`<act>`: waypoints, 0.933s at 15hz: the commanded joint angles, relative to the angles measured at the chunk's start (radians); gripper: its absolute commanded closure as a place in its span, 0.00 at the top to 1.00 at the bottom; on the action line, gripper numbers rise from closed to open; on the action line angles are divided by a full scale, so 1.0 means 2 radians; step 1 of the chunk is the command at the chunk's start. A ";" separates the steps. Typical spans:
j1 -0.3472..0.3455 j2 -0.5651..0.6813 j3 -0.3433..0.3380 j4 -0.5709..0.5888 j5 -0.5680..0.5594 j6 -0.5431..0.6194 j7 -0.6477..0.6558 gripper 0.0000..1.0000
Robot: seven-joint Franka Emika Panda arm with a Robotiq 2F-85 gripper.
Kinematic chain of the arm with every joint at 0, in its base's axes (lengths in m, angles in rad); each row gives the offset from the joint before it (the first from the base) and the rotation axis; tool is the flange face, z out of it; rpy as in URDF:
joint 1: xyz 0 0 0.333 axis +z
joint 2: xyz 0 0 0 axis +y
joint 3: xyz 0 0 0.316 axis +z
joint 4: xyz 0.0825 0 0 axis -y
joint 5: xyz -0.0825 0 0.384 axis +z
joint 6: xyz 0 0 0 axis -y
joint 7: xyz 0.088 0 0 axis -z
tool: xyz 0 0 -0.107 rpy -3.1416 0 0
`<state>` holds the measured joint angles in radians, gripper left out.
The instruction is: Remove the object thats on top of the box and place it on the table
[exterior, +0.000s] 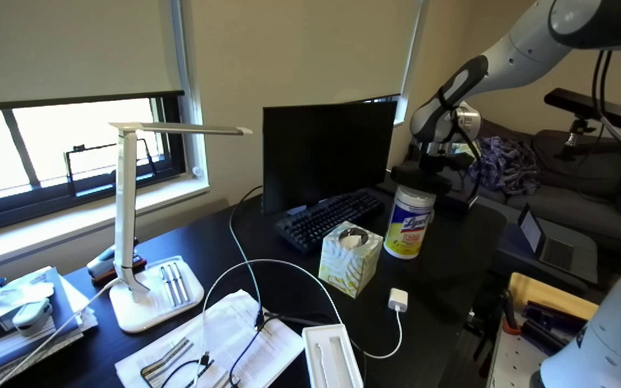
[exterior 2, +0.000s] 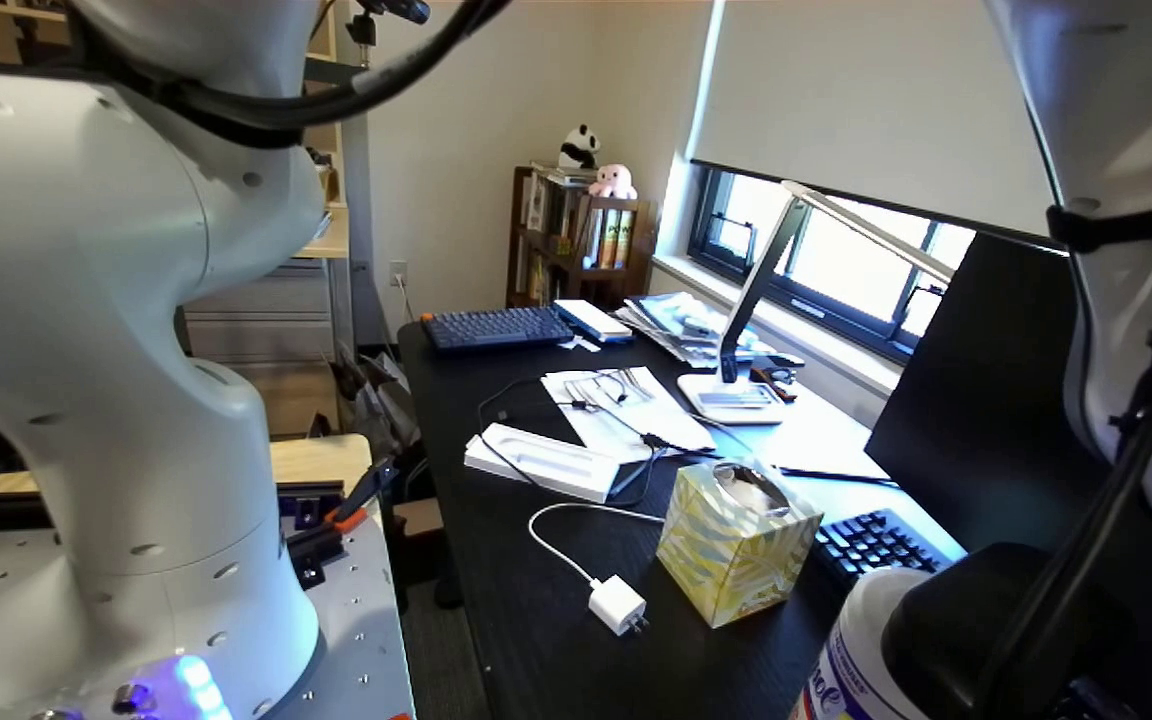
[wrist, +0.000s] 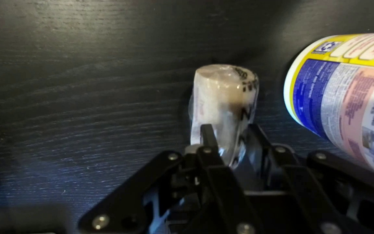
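The cream-yellow patterned tissue box (exterior: 345, 264) stands on the dark table (exterior: 429, 328); it also shows in an exterior view (exterior 2: 736, 560). Only a tissue in its opening shows at its top. In the wrist view a clear-wrapped pale roll with black print (wrist: 222, 91) is at my fingertips, over the dark table. My gripper (wrist: 229, 128) is partly closed, its fingers on either side of the roll's wrapping. I cannot tell whether the roll touches the table. In one exterior view the fingers and roll are hidden behind the canister and the gripper's body.
The Lysol canister (exterior: 410, 223) stands right beside my gripper; it fills the right side of the wrist view (wrist: 352, 97). A monitor (exterior: 326, 156) and keyboard (exterior: 329, 221) are behind the box. A white charger (exterior: 398, 299), cables and a white lamp (exterior: 127, 215) lie farther along.
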<state>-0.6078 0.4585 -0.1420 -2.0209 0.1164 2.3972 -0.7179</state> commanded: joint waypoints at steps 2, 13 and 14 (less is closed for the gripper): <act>-0.008 -0.016 -0.001 0.004 0.023 -0.029 -0.017 0.68; 0.009 -0.080 -0.036 0.076 0.042 -0.215 0.061 1.00; 0.014 -0.090 -0.041 0.080 0.040 -0.221 0.079 1.00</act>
<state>-0.6073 0.3392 -0.1967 -1.8784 0.1786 2.0228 -0.6373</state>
